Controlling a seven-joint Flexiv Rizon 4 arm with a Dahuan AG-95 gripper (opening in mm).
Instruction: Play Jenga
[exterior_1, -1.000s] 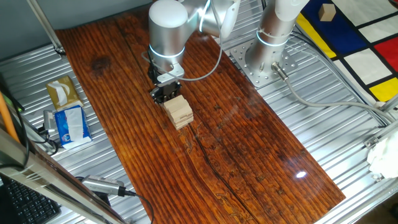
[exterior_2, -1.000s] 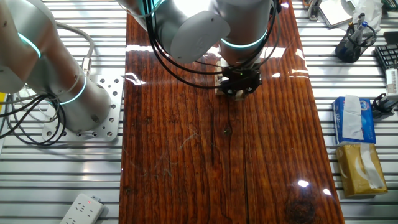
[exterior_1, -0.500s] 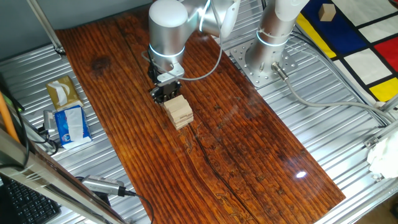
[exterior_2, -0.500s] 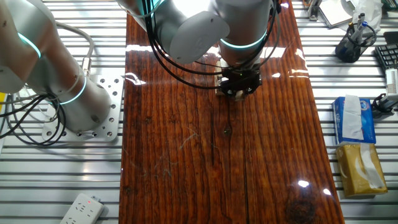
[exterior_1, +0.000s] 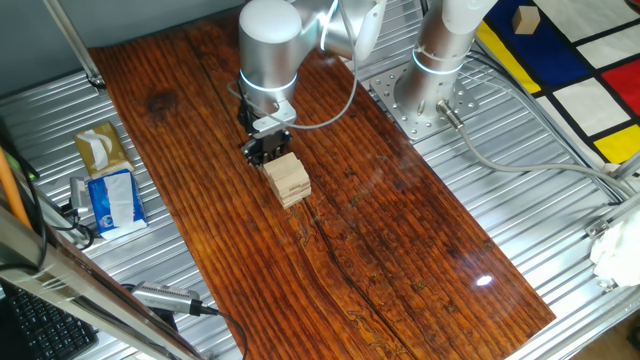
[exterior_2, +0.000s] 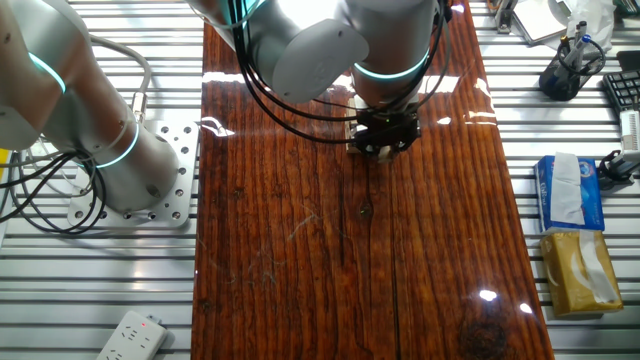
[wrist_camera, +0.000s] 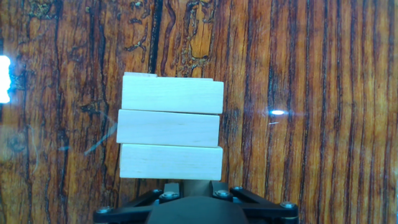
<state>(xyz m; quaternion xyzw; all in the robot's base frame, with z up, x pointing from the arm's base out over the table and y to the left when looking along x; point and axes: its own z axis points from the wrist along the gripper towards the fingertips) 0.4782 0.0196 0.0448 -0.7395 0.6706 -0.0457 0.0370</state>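
On the metal surface at the left of one fixed view stand two tissue packs: one tan (exterior_1: 101, 149), one blue and white (exterior_1: 112, 199), side by side. The other fixed view shows the same two at its right edge, blue and white (exterior_2: 568, 190) above tan (exterior_2: 581, 268).

One wooden tabletop (exterior_1: 400, 240) runs diagonally through the middle of the view. On it, towards the upper left part, stands one Jenga tower (exterior_1: 286, 179) of pale wood. From the side a few layers can be made out, though the exact number is not clear. The hand view looks straight down on the tower (wrist_camera: 170, 135) and shows three blocks side by side in the top layer, with a sliver of a lower block edge showing at the upper left corner.

One gripper (exterior_1: 267, 148) hangs just beside the tower's upper left end, very near it; contact cannot be confirmed. In the other fixed view the gripper (exterior_2: 383, 140) hides the tower almost entirely. In the hand view the dark gripper base and the two fingers show below the nearest block; the fingers are apart, but I cannot tell whether they hold anything.

At the far right top, one lone wooden cube (exterior_1: 524, 19) lies on a coloured mat (exterior_1: 580, 70).
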